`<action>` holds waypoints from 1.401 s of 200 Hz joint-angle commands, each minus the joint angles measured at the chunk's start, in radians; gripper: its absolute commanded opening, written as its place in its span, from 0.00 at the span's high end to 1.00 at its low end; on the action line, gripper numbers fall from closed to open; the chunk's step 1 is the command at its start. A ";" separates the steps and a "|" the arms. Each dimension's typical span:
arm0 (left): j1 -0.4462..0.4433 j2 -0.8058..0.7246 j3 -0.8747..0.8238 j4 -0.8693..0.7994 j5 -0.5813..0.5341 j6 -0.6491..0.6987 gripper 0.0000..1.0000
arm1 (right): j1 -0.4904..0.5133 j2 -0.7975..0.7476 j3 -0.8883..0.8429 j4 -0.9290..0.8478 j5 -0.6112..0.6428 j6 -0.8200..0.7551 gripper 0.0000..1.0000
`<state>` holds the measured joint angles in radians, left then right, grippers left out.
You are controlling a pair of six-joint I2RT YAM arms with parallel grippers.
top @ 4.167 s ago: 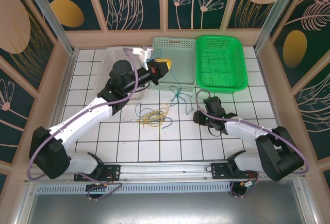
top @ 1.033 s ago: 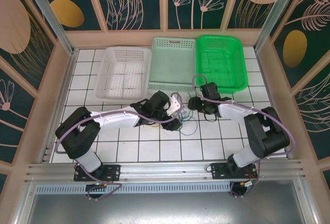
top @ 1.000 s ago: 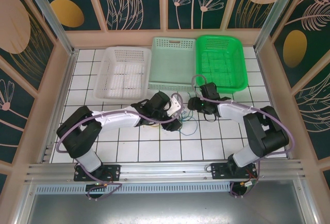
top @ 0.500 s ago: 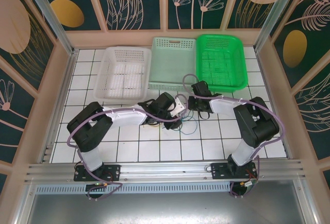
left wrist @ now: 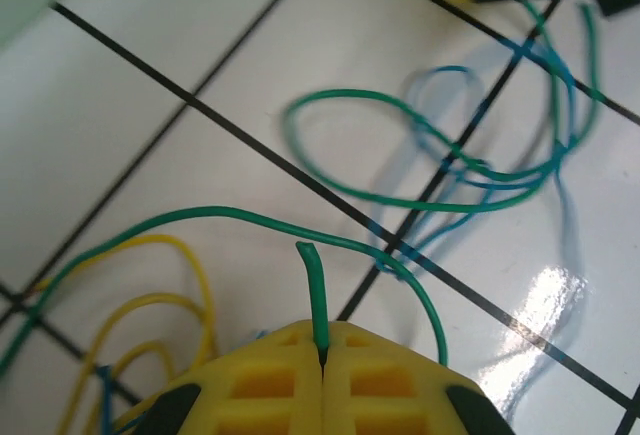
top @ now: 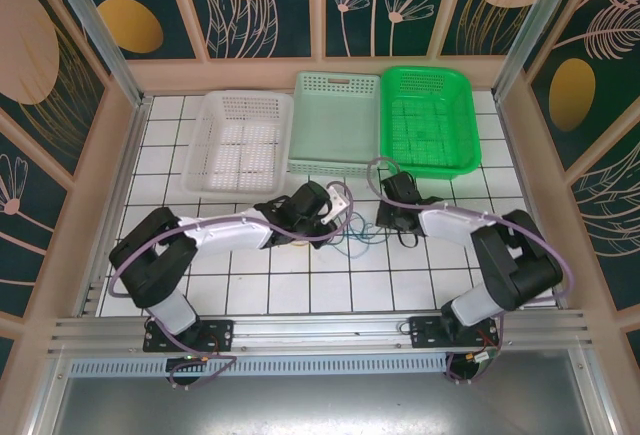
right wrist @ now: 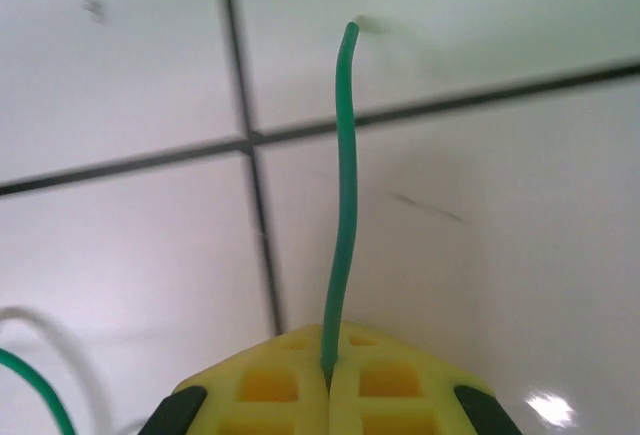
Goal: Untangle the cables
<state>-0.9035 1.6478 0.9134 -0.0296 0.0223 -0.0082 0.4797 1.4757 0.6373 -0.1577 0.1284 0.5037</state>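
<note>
Tiled tabletop (top: 250, 290), left pincer (left wrist: 322, 357) closed on green cable (left wrist: 317, 290), right pincer (right wrist: 328, 373) likewise

far left: white basket (top: 243, 96) | far middle: pale green basket (top: 337, 79) right beside it | far right: bright green basket (top: 425, 74) | beneath me: white tiled table (top: 250, 290), dark grout | around me: dark leaf-patterned walls (top: 265, 5)

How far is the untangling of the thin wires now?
Done: nothing is separated yet; the thin green wire, thin blue wire and thin yellow wires cross in one heap on the white tiled table. In hand: the left gripper and the right gripper are each shut on a green wire end; one wire or two, I cannot tell. Left: pulling the colours apart.
</note>
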 commanded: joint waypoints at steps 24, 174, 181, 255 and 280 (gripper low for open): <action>-0.003 -0.096 0.001 0.028 -0.160 -0.028 1.00 | -0.093 -0.218 -0.087 -0.167 0.103 0.048 1.00; -0.004 -0.216 -0.005 0.133 -0.093 -0.029 1.00 | -0.290 -0.304 -0.130 -0.092 -0.052 -0.010 0.56; -0.003 -0.218 -0.007 0.140 -0.077 -0.029 1.00 | -0.283 -0.312 -0.126 -0.091 -0.064 -0.028 0.42; -0.003 -0.139 0.053 0.115 0.026 -0.019 1.00 | -0.182 -0.503 -0.025 -0.115 -0.222 -0.185 0.22; -0.003 -0.134 0.054 0.104 0.042 -0.018 1.00 | -0.116 -0.508 -0.040 -0.030 -0.326 -0.268 0.21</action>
<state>-0.9035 1.5040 0.9314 0.0776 0.0223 -0.0303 0.3077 0.9741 0.5922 -0.2550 -0.0570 0.3435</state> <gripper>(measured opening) 0.054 0.782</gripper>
